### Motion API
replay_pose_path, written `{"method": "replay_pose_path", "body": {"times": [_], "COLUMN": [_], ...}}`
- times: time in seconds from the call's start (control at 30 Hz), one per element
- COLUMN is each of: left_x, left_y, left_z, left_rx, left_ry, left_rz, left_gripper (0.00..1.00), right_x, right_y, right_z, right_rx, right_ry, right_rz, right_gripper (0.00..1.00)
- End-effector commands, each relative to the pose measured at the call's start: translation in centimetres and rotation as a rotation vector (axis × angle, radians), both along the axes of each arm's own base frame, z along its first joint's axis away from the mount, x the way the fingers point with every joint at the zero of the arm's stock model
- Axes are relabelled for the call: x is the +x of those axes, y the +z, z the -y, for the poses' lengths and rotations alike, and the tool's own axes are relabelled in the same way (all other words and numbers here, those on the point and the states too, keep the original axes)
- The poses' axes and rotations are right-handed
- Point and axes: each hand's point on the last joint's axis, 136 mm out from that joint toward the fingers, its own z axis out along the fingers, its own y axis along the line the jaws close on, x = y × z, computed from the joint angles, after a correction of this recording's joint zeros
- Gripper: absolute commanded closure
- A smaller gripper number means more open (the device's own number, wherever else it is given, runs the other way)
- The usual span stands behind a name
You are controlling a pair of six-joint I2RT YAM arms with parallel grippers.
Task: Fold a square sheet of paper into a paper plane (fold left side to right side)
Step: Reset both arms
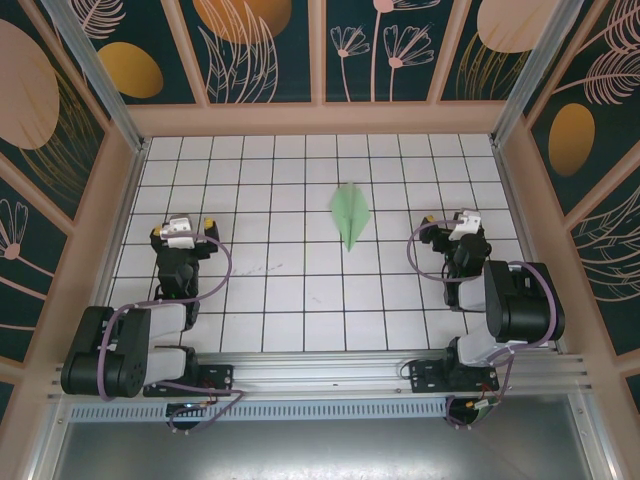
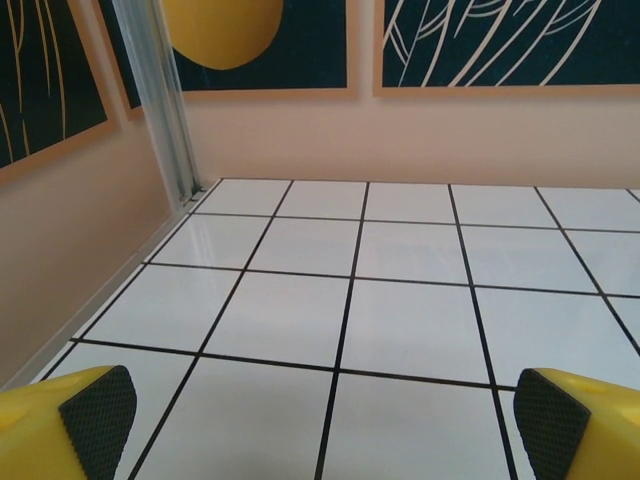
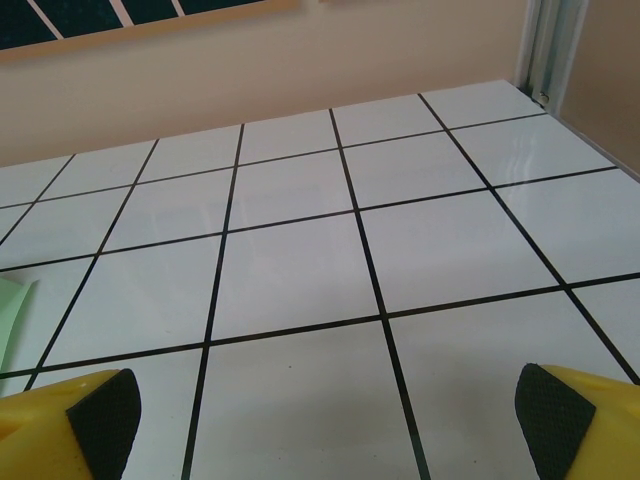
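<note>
Out on the white gridded surface (image 1: 280, 290), the pale mint-green folded paper plane (image 1: 350, 215) lies far-to-near, left of my spread right hand (image 1: 450, 222), which sits about as far out as my equally spread left hand (image 1: 182, 226).

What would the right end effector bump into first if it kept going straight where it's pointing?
Nothing blocks the right end effector: just bare table, then the far wall. Tilted down, it would likely touch the table first; depth is unclear. The paper plane lies off to its left.
</note>
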Motion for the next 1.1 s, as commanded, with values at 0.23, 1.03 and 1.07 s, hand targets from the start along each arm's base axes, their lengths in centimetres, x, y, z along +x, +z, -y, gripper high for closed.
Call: {"method": "replay_pose_path", "body": {"times": [0.23, 1.03, 1.07], "left_x": [1.2, 2.5, 2.5], "left_y": [0.5, -1.0, -1.0], "left_z": [1.3, -1.0, -1.0], "left_rx": [-0.017, -0.066, -0.067], "left_ry": [-0.081, 0.051, 0.050], "left_rz": [0.069, 0.022, 0.023], "left_gripper": [0.02, 0.01, 0.01], "right_x": [0.5, 0.5, 0.5], "right_y": [1.7, 1.7, 1.7], "right_z": [-0.4, -0.4, -0.4], "right_rx": [-0.021, -0.021, -0.021], "right_ry": [0.016, 0.016, 0.016], "right_rz": [0.066, 0.065, 0.067], "right_gripper": [0.01, 0.01, 0.01]}}
